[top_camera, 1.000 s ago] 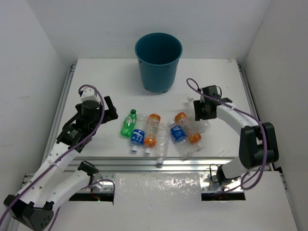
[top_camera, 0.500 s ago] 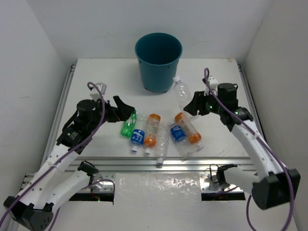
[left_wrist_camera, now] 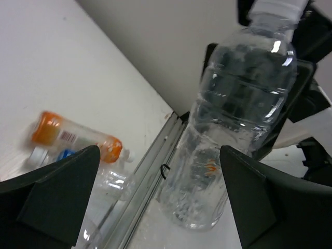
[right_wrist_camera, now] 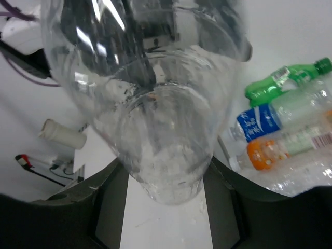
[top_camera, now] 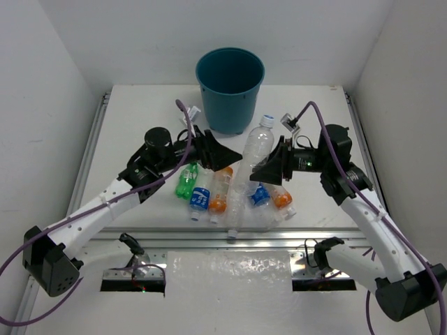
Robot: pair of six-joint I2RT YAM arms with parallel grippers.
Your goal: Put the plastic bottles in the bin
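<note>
From my end I count one bin (top_camera: 230, 89) and two grippers: left gripper (top_camera: 222, 155), right gripper (top_camera: 262, 169). Bottles: one green bottle (top_camera: 186, 180), two blue-labelled bottles (top_camera: 200, 198), two orange-labelled bottles (top_camera: 221, 190), one raised clear bottle (top_camera: 255, 148), and at least one lying clear bottle (top_camera: 237, 209). Overlap in the pile blocks an exact total.

Teal bin (top_camera: 227, 105) stands upright at the back of the table (top_camera: 140, 112), round mouth open. One unlabelled clear bottle (top_camera: 255, 150) is up off the table, roughly upright, white cap nearest the bin. The others lie flat in a cluster in front: green bottle (top_camera: 186, 180) leftmost, blue-label bottle (top_camera: 200, 199) and orange-label bottle (top_camera: 221, 188) beside it, and more to the right.
</note>
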